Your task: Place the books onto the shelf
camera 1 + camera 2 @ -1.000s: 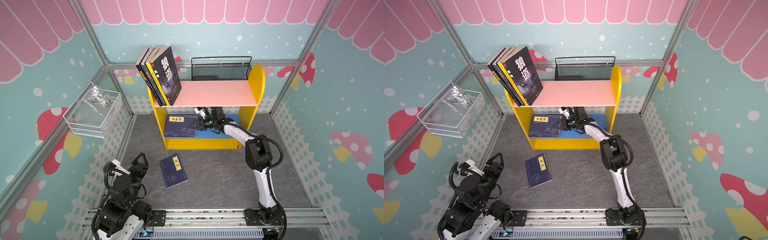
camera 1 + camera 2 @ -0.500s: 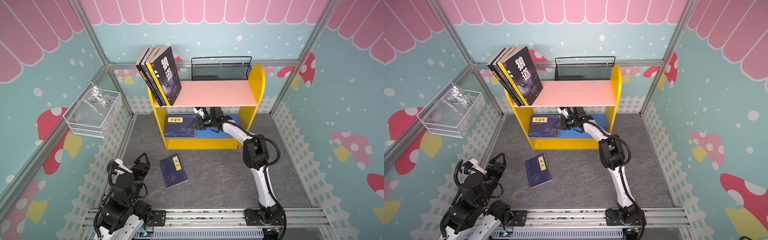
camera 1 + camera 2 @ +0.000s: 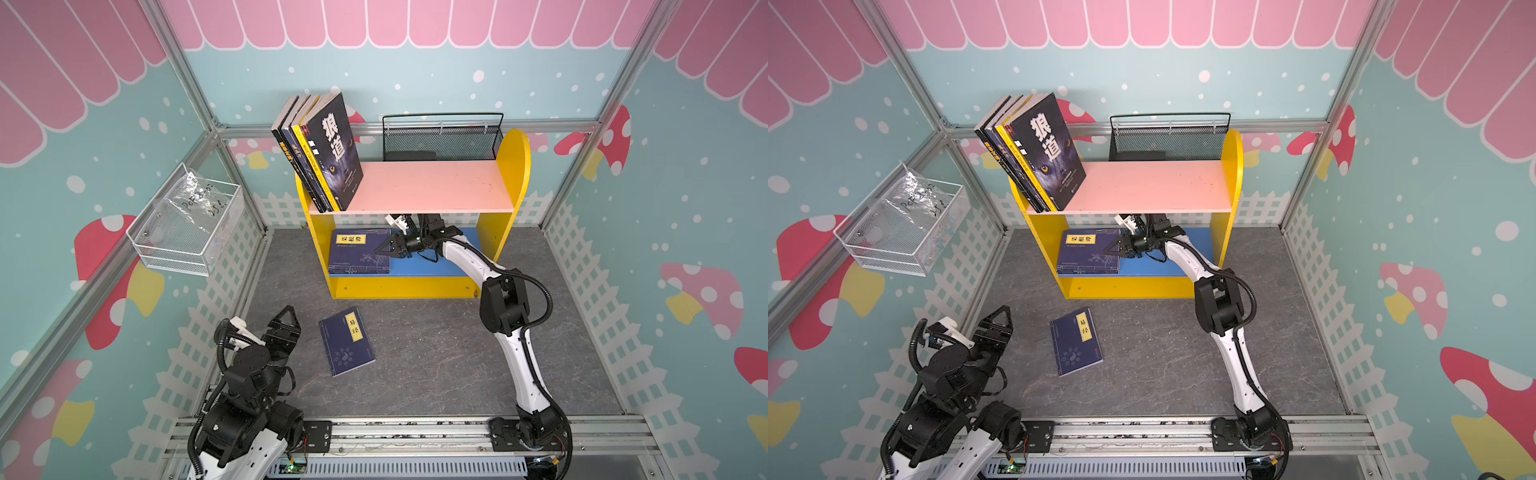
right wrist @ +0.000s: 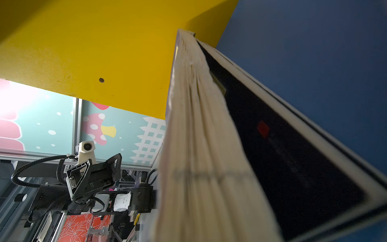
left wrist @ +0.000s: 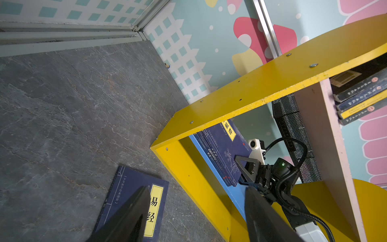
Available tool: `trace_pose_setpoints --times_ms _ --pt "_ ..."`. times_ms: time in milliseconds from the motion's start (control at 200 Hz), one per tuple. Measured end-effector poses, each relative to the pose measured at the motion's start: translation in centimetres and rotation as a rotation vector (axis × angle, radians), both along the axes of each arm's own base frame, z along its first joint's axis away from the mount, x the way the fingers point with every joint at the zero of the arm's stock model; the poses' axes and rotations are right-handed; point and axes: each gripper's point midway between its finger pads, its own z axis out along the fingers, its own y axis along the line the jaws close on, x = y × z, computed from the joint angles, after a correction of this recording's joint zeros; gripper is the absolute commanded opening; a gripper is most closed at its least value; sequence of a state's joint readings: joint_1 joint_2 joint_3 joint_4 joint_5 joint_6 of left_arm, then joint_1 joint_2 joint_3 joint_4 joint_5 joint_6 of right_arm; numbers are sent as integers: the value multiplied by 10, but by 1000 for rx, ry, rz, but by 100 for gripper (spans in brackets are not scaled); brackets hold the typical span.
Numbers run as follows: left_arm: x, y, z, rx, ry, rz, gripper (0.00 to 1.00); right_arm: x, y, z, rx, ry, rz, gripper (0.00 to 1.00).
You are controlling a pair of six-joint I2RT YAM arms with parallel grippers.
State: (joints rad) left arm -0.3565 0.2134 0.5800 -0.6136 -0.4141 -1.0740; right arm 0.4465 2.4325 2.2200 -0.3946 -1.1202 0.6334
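The shelf (image 3: 514, 166) has yellow sides, a pink upper board (image 3: 432, 187) and a blue lower board (image 3: 432, 264). Several books (image 3: 332, 149) lean upright at the pink board's left end. A flat stack of navy books (image 3: 359, 255) lies on the blue board. One navy book (image 3: 347, 340) lies on the grey floor in front. My right gripper (image 3: 380, 250) is inside the lower tier, nearly shut, its tips at the stack's right edge. The right wrist view shows page edges (image 4: 205, 146) close up, so any pinch is hidden. My left gripper (image 5: 196, 209) hangs open and empty near the floor book (image 5: 134, 188).
A black mesh basket (image 3: 440, 141) stands behind the shelf. A white wire basket (image 3: 187, 226) holding a plastic bag hangs on the left wall. White fence panels line the walls. The arms' metal rail (image 3: 415, 432) runs along the front.
My right gripper has stayed almost in place, at the stack's right edge. The left arm has shifted slightly forward and right; its jaws stay open.
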Motion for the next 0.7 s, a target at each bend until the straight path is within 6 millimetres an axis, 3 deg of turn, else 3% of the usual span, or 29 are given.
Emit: trace_pose_setpoints --times_ms 700 --pt "8 -5 -11 -7 32 -10 73 5 0 0 -20 -24 -20 19"
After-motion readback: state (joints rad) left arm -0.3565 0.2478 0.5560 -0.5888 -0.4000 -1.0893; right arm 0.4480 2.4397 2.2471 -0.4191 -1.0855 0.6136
